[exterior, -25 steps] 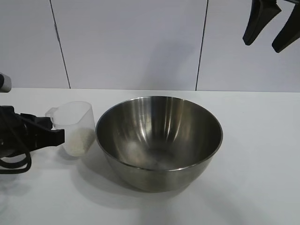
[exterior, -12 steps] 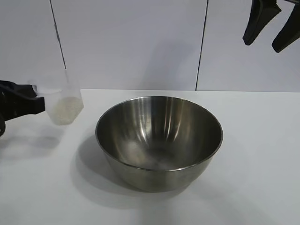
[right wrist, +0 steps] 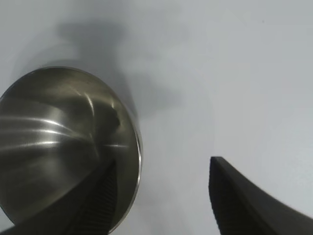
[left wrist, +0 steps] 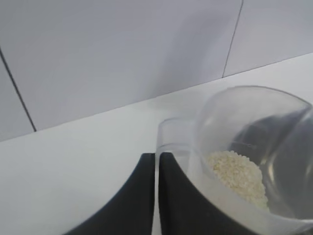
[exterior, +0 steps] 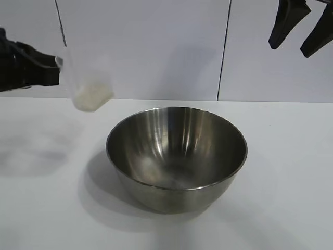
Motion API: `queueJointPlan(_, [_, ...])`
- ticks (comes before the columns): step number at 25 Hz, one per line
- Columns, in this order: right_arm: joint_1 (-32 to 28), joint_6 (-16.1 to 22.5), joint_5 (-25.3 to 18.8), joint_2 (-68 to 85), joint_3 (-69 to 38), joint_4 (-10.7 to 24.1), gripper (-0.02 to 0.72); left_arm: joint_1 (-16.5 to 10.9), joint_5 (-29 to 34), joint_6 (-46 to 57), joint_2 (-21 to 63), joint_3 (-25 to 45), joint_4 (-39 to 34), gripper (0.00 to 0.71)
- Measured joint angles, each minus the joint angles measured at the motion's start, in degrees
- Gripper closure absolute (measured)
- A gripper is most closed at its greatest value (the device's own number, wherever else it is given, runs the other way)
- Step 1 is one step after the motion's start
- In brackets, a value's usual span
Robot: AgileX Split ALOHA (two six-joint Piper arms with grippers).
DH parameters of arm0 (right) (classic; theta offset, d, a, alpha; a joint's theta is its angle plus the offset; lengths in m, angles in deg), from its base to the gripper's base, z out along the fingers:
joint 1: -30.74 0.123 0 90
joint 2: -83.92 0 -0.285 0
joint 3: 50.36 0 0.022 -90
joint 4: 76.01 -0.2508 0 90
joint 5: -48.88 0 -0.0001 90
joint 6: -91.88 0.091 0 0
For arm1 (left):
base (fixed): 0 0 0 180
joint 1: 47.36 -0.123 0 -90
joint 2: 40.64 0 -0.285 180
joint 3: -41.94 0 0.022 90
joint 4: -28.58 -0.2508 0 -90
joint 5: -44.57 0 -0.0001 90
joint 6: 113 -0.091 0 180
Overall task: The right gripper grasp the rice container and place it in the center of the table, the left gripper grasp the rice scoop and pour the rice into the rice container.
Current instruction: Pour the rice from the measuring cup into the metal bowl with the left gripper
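Note:
The steel rice container [exterior: 177, 156] stands upright and empty in the middle of the white table [exterior: 281, 182]; it also shows in the right wrist view [right wrist: 63, 147]. My left gripper [exterior: 54, 73] is shut on the side handle of the clear rice scoop [exterior: 88, 78] and holds it in the air, left of and above the container's rim. White rice [exterior: 91, 96] lies in the scoop's bottom; the left wrist view shows the gripper [left wrist: 157, 159], the scoop [left wrist: 244, 147] and the rice [left wrist: 237, 174]. My right gripper [exterior: 302, 34] hangs open and empty high at the upper right, also in its wrist view [right wrist: 164, 169].
A white panelled wall [exterior: 156, 47] with dark vertical seams rises right behind the table's far edge. Nothing else stands on the table.
My left gripper has lifted the rice scoop off the table, up and slightly right toward the container. The container and the right gripper have not moved.

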Motion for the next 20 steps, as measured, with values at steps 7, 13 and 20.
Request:
queueJointPlan(7, [0.00, 0.00, 0.06, 0.00, 0.00, 0.00, 0.313, 0.00, 1.51, 9.86, 0.00, -4.38, -18.18, 0.704])
queueJointPlan(13, [0.00, 0.00, 0.12, 0.00, 0.00, 0.00, 0.313, 3.81, 5.62, 9.19, 0.00, -8.34, -23.28, 0.704])
queueJointPlan(20, [0.00, 0.00, 0.12, 0.00, 0.00, -0.16, 0.313, 8.15, 16.25, 0.37, -0.13, -13.76, -22.13, 0.704])
